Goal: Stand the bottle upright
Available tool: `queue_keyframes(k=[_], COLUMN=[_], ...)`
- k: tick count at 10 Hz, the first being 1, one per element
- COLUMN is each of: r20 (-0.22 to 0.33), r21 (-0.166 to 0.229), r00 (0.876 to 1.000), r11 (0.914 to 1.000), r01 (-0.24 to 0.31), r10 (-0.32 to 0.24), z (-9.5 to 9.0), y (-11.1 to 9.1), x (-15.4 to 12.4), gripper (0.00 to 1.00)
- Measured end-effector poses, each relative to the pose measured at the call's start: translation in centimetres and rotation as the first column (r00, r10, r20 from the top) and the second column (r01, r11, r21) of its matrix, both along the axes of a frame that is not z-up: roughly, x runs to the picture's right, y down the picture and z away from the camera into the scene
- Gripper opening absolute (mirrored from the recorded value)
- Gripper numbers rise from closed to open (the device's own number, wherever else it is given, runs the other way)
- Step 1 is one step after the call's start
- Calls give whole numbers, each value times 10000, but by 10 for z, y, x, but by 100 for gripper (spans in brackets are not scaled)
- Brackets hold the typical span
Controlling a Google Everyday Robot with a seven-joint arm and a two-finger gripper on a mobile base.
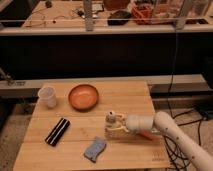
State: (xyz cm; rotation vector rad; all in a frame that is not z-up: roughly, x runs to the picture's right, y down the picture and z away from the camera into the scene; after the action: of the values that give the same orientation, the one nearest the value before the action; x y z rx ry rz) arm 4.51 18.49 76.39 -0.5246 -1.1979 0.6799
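Observation:
The bottle (110, 123) is small and pale tan with a whitish round cap on top. It stands about upright on the wooden table (135, 95), right of the middle. My gripper (114, 127) comes in from the right on a white arm and sits around the bottle's body.
An orange bowl (83, 96) sits at the back middle. A translucent white cup (47, 96) stands at the back left. A black flat object (57, 131) lies at the left front. A blue-grey sponge (95, 148) lies at the front, just left of the gripper. A cluttered bench stands behind.

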Motion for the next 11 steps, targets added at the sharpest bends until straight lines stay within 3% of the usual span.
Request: queue_keyframes(k=[2, 4, 7, 11], r20=[-1, -24, -179, -176], r21=[-1, -7, -31, -40], r00=[10000, 10000, 9998, 9998], r11=[10000, 10000, 10000, 10000], r01=[1, 6, 16, 21], r10=[-1, -6, -17, -22], z=[0, 0, 1, 1], y=[0, 0, 2, 2], x=[0, 0, 4, 4], gripper=[7, 25, 37, 39])
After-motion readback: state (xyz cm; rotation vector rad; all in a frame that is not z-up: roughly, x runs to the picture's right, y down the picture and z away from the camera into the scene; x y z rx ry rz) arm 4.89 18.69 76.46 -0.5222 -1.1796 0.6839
